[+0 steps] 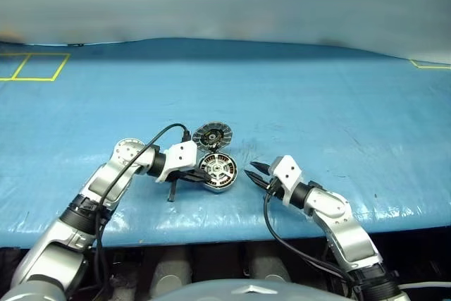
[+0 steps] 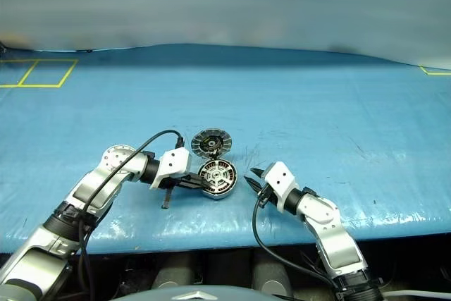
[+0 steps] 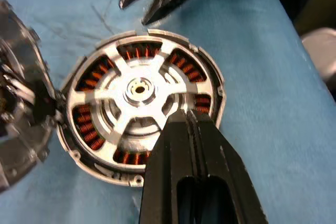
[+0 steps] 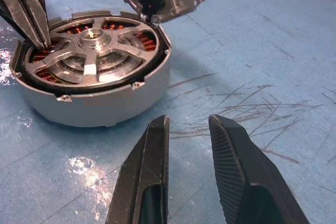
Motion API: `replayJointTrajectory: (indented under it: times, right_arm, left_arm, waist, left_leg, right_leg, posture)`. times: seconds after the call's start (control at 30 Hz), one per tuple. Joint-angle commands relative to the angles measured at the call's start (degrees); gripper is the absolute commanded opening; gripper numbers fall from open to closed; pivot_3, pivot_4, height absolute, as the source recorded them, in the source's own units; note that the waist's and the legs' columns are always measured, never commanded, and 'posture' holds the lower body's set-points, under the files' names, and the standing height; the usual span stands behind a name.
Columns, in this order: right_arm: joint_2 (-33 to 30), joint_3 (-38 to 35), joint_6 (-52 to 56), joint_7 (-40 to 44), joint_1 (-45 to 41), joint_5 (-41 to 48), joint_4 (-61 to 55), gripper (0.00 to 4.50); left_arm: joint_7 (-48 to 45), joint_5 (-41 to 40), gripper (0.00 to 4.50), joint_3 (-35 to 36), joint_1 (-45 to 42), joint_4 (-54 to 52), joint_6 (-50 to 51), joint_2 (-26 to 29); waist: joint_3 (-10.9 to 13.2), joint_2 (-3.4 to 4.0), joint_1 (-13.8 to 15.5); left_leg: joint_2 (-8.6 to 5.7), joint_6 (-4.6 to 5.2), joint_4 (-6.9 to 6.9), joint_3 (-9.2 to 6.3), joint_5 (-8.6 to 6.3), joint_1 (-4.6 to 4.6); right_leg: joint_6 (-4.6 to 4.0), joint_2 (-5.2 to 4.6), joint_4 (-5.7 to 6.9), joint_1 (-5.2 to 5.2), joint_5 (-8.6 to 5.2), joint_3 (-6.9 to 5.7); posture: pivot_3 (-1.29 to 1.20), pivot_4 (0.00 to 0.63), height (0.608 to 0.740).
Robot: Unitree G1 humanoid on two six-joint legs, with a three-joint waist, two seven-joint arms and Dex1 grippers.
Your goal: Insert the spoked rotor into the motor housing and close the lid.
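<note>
Counter (image 1: pixel 296 89), blue and scuffed, carried the motor housing (image 4: pixel 100 103) near its front edge, between the two arms. Housing sat flat, open face up, axis vertical; being round, it had no long axis to speak of.

Spoked rotor (image 3: pixel 139 90) lay inside the housing, copper windings visible between the spokes. It looked level and about flush with the rim, so insertion appeared essentially complete.

Lid (image 1: pixel 212 134) stood open on the far side of the housing, joined at its edge, ribbed inner face tilted toward the robot.

Left end effector (image 3: pixel 185 121) had its fingers pressed together, nothing between them, tips resting on or just over the near rim of the rotor; actual contact could not be confirmed. Right end effector (image 4: pixel 189 129) had its fingers slightly apart and empty, low over the counter just beside the housing.

Judgement for the step: press straight down along the axis, near the hub rather than at one edge, to avoid cocking the rotor. The lid should then fold over its hinge line.
</note>
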Motion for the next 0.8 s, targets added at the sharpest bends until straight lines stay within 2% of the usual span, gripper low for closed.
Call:
replayJointTrajectory:
  times: [0.03, 0.27, 0.43, 0.8]
  right_arm:
    - [-0.14, -0.45, -0.15, -0.31, -0.16, 0.18, -1.86, 1.27]
    - [-0.16, -0.31, 0.04, -0.23, -0.28, 0.4, -2.0, 1.27]
    - [0.12, -0.74, -0.2, 0.0, -0.56, 1.24, -1.92, 1.27]
    - [0.24, -0.53, -0.3, -0.17, -1.14, 0.84, -1.68, 1.27]
  left_arm:
    - [1.42, 3.02, 0.03, -1.68, 0.7, 0.78, 0.02, 0.26]
    - [2.05, -3.9, 0.03, 2.18, 0.98, -1.5, 1.79, -4.1]
    - [5.91, -12.88, 0.03, 8.31, -0.02, -3.07, 7.75, -10.44]
    - [6.5, 0.72, 0.03, -1.33, -1.86, 1.27, 2.78, -5.64]
  waist:
    - [0.0, 0.0, 0.09]
    - [-0.03, 0.04, 0.1]
    - [-0.02, 0.03, 0.07]
    - [-0.01, 0.02, 0.03]
  left_leg:
    - [-0.01, 0.0, 0.0, -0.03, 0.0, 0.04]
    - [-0.03, 0.01, 0.01, -0.11, 0.0, 0.15]
    - [-0.06, 0.02, -0.02, -0.11, -0.01, -0.04]
    - [-0.03, 0.01, -0.03, -0.03, -0.01, 0.05]
  right_leg:
    - [0.0, -0.02, -0.01, -0.01, 0.0, 0.0]
    - [0.01, -0.17, -0.05, -0.05, 0.0, -0.03]
    - [0.0, -0.12, -0.01, 0.0, 0.0, -0.04]
    - [0.0, -0.03, -0.03, 0.06, 0.0, 0.0]
  posture:
    - [0.0, 0.15, 0.74]
    - [0.0, 0.15, 0.74]
    - [0.0, 0.15, 0.74]
    - [0.0, 0.15, 0.74]
